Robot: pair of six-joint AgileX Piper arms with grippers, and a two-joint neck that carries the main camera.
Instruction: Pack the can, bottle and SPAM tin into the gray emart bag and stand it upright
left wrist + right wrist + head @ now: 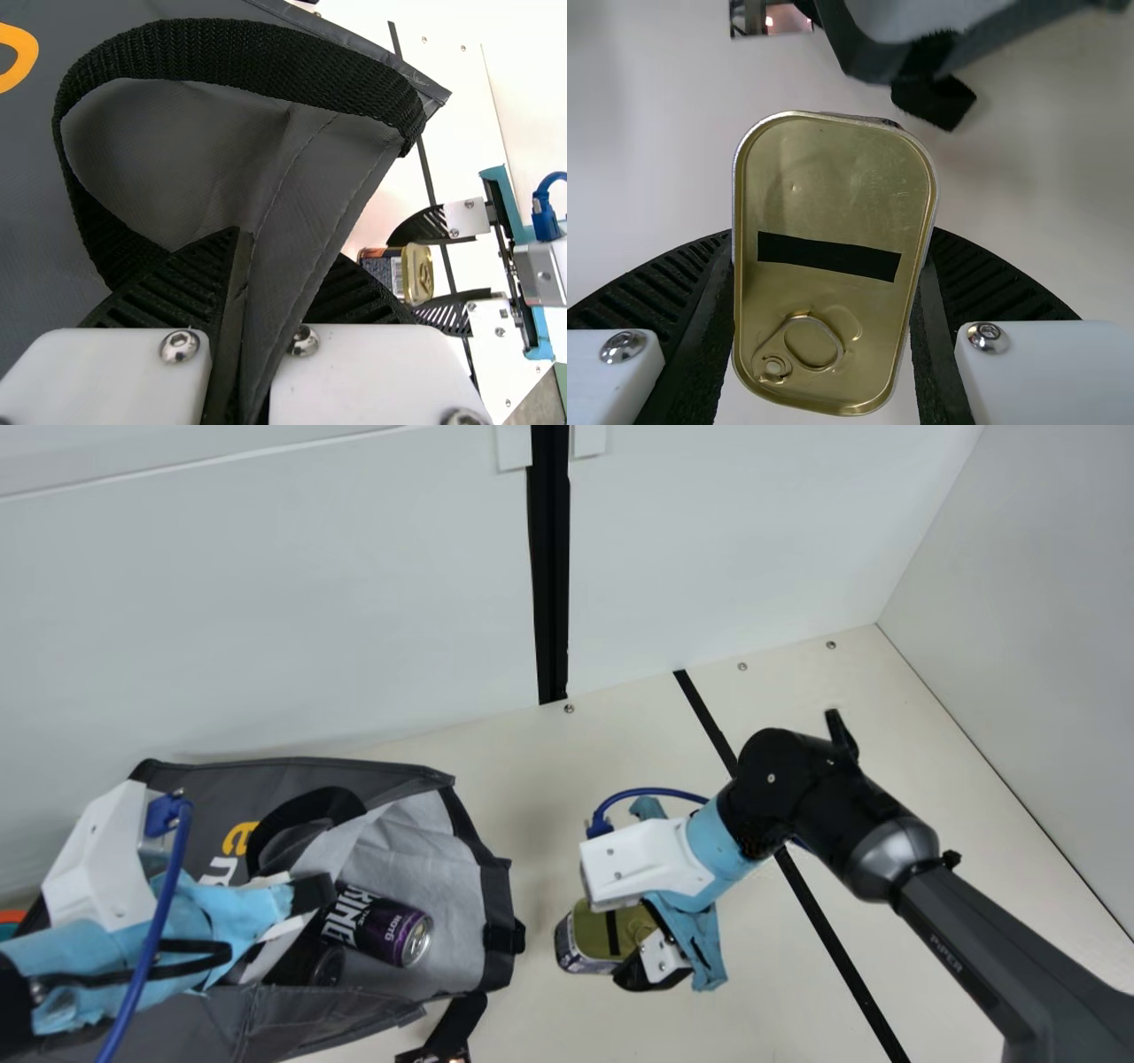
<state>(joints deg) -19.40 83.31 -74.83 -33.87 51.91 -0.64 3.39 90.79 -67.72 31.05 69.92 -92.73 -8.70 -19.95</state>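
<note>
At left, clamping with the ribbed black left gripper (pixel 283 252) a fold of the creased gray fabric emart bag (pixel 288 777) — already packed with, apparently, a dark round bottle (pixel 326 965) and a glossy purple-black cylindrical can (pixel 381 930) — then gripping the gold-lidded metal SPAM tin (pixel 833 186) outside with the black right gripper (pixel 832 235), yet to pack before standing upright.

The right arm (pixel 983 965) has a dark-gray link with pale lettering (pixel 945 953), a silver-gray collar (pixel 890 855) and glossy black joints (pixel 784 779). Wrinkled light-blue wrapping (pixel 204 912) and angular white housings (pixel 97 859) with blue cables (pixel 174 868) mark both arms. Black ribbed fingers (pixel 983 288) join white mounts (pixel 1045 367) bearing round silver screws (pixel 988 336).
</note>
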